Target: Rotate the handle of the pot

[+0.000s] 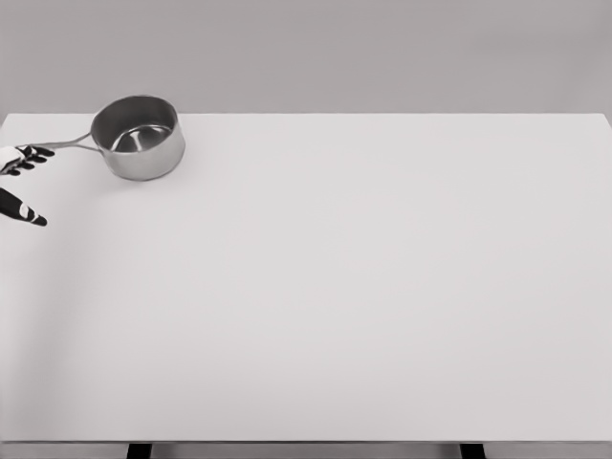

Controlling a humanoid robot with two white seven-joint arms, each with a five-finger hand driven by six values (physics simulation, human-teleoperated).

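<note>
A small steel pot [140,137] stands upright at the table's far left. Its thin handle [67,144] points left toward the picture's edge. My left hand [21,182] comes in at the left edge, only its dark fingertips showing. The upper fingers [29,156] reach the end of the handle and seem to touch it. The thumb tip [27,214] lies lower and apart, with nothing between it and the fingers. The right arm does not show.
The white table [363,287] fills the view, its front edge near the bottom of the picture. Its far edge runs just behind the pot. A grey wall stands behind.
</note>
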